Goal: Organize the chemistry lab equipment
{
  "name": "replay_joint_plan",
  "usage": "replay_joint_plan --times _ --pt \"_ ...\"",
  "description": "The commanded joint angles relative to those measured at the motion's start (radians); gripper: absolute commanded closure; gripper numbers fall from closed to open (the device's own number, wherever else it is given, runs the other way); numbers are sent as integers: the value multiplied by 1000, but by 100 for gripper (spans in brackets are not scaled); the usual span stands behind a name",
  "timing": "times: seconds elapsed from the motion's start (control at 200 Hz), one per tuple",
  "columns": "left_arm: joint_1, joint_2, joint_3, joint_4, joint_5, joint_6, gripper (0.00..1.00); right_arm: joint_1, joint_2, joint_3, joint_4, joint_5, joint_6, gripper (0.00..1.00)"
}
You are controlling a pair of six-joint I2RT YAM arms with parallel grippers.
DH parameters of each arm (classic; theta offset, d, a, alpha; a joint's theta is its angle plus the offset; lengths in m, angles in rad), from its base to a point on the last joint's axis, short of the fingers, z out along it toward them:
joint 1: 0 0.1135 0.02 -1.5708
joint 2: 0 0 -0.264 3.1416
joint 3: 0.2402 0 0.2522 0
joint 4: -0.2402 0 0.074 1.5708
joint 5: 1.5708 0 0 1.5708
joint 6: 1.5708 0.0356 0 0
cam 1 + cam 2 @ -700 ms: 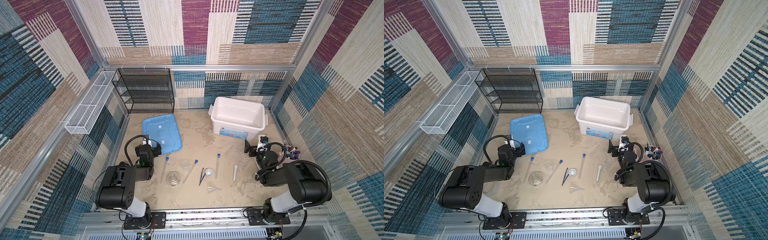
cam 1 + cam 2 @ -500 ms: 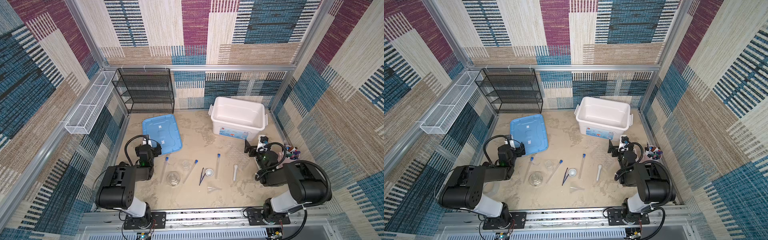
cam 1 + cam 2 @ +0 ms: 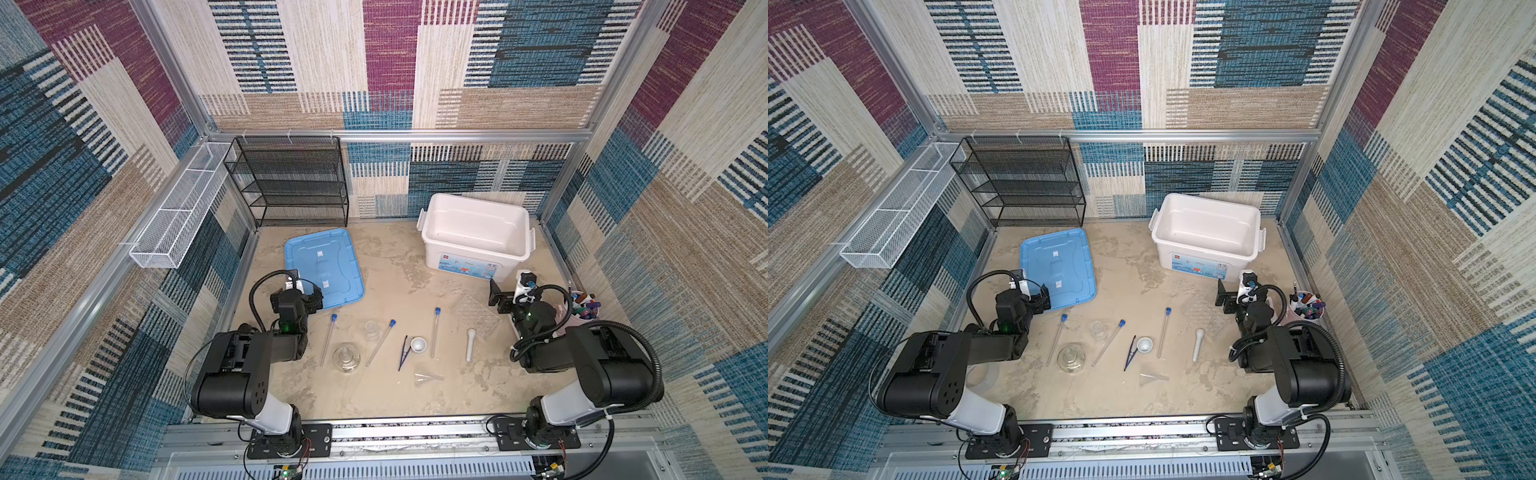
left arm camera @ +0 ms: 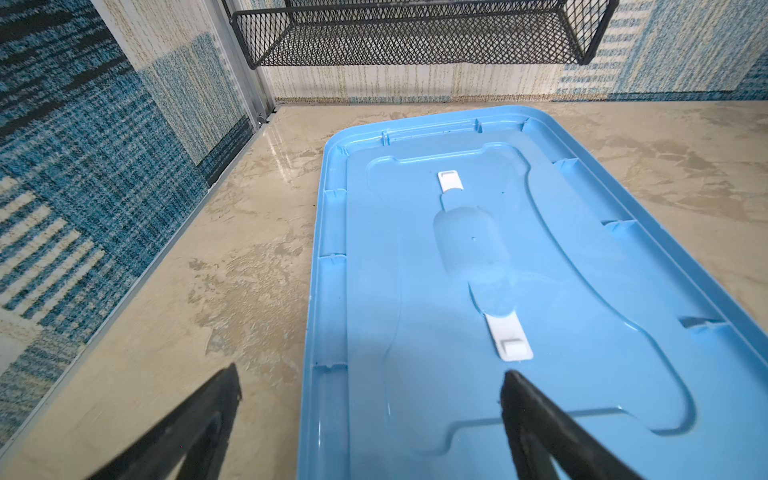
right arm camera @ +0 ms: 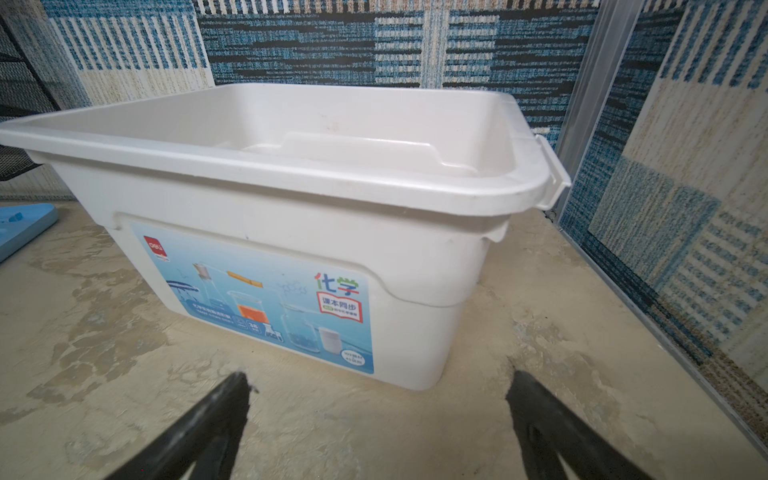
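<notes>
Top view | test tubes (image 3: 327, 338) clear, blue-capped (lying flat) | wrist views | left claw (image 4: 370, 376) apart, right claw (image 5: 378, 378) apart

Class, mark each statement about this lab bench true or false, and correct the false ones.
1. The white bin is empty. True.
2. The blue lid covers the bin. False: it lies on the table, apart from the bin.
3. The left gripper and right gripper are open, holding nothing. True.
4. The three test tubes stand in the rack. False: they lie on the table.
5. The white mortar sits beside the tweezers. True.
</notes>
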Motion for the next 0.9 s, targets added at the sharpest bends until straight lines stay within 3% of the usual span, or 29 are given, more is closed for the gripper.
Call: replay_joint_plan --times 0.0,0.511,0.581,0.626,0.716,0.796,0.851,0.891 --pt "5 -1 6 2 8 -13 1 0 0 4 41 -3 6 1" --pt "11 -5 6 3 9 -17 1 0 -1 2 43 -3 5 1" --pt "13 -39 14 -61 -14 -44 1 1 -4 1 44 -1 5 1" --pt "14 -43 -11 -1 -15 -38 1 1 -15 11 21 0 5 1" --pt "14 -59 -90 124 -6 -37 1 1 -77 32 -65 4 7 1" --pt "14 -65 -104 156 7 -24 1 1 -164 97 -282 24 48 1" --pt "12 -113 -64 71 -13 -27 2 1 -203 132 -398 -8 57 0" --pt "13 -188 -9 -112 -22 -37 1 2 -230 137 -431 -32 64 0"
